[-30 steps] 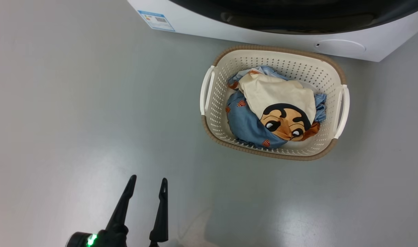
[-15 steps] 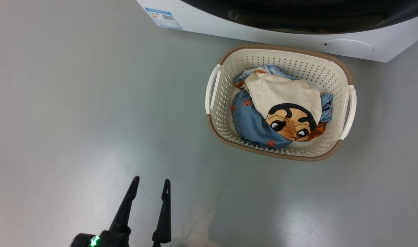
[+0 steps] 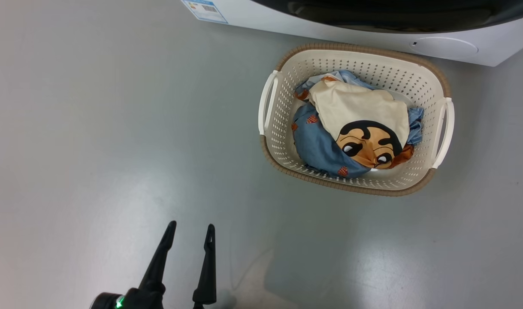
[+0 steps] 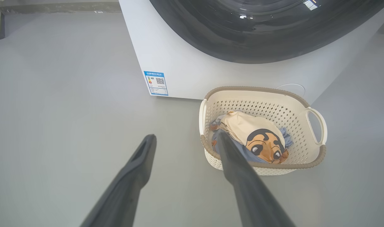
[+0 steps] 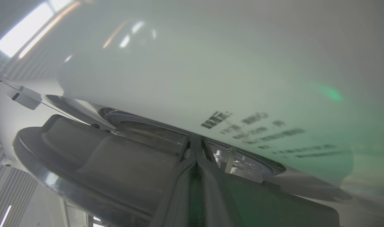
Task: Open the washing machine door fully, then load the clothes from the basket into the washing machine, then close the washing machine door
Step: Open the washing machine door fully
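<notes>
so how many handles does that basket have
2. The left handle is on the short side of the basket toward the robot's left, and the right handle is on the opposite short side. The long rims carry none, and none seems hidden.

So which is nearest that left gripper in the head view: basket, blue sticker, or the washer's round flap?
From the left gripper:
1. basket, ahead and right.
2. blue sticker, straight ahead.
3. round flap, far upper right.
</notes>
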{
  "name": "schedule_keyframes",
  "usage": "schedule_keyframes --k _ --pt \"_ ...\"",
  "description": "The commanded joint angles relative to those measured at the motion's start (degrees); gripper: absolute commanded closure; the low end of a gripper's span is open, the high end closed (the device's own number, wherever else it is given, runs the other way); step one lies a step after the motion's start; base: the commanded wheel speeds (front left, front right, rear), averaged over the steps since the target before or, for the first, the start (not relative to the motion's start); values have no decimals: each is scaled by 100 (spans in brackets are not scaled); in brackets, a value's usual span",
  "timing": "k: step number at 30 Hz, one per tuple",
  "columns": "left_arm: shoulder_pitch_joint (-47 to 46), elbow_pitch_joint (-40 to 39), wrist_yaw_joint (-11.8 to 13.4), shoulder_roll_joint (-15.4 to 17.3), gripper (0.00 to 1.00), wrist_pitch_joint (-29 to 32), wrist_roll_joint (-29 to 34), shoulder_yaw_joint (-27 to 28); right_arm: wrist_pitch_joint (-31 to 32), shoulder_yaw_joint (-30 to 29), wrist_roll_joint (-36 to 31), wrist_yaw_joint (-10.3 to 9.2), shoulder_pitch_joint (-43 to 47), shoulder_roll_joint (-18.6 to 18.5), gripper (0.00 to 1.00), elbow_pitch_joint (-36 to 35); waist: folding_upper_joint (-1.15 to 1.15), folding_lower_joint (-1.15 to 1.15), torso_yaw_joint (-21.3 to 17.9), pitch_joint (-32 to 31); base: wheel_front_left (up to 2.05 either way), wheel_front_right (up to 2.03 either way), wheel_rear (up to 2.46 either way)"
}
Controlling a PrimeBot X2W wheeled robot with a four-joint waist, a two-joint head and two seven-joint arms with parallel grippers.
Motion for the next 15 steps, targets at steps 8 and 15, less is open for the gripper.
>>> schedule_keyframes --k 8,15 --pt "-48 -85 60 53 0 -36 -36 184 299 235 60 10 -78 27 100 -210 0 0 -11 -49 0 0 0" --pt "-69 -31 30 53 0 -36 -59 251 505 389 98 10 25 129 100 -271 0 0 -115 -153 0 0 0"
